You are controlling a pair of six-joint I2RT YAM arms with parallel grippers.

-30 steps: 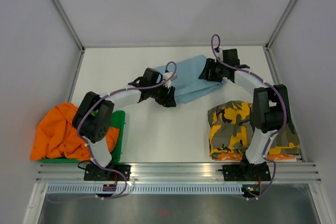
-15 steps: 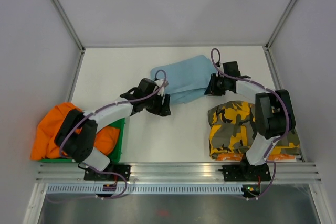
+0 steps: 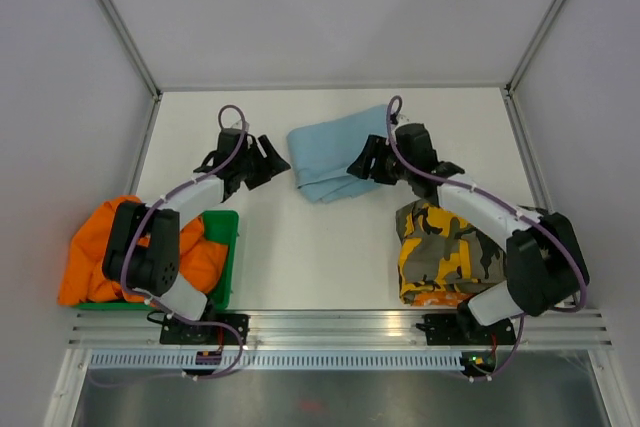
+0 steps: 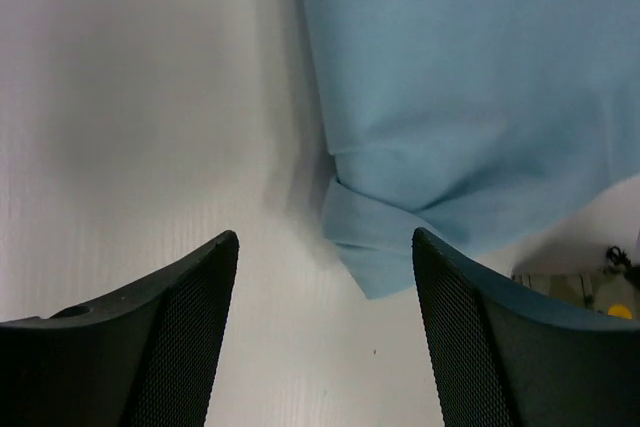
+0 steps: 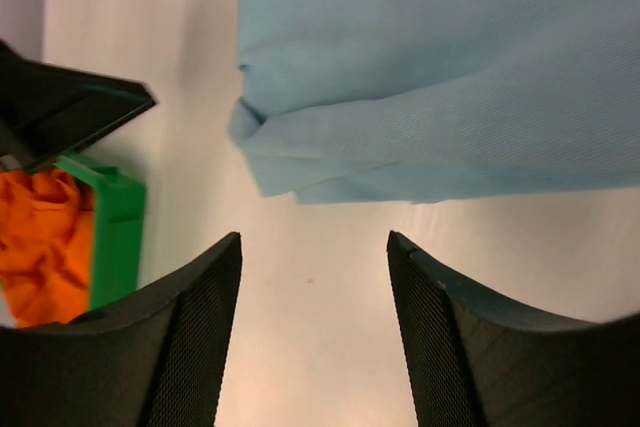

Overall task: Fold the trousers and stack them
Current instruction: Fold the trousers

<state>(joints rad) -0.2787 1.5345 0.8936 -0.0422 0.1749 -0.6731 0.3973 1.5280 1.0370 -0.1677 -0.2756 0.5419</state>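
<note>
A broad band of bare surface (image 3: 320,247) runs down the middle. It lies between the green bin (image 3: 228,247) with its orange heap (image 3: 105,252) on the left and the camouflage stack (image 3: 450,247) on the right. The folded blue trousers (image 3: 335,147) block the far centre. The left gripper (image 3: 266,161) and right gripper (image 3: 362,162) sit close on either side, jaws spread. A narrow strip of surface lies beyond, up to the back wall (image 3: 330,17).

A white tabletop (image 3: 330,257) makes the floor of the booth, closed in by plain grey walls (image 3: 330,7) at the back and on both sides. Aluminium posts (image 3: 115,22) rise from the two back corners. A green bin (image 3: 226,247) sits at the near left corner, just behind the ribbed aluminium rail (image 3: 340,325) that runs along the front edge.
</note>
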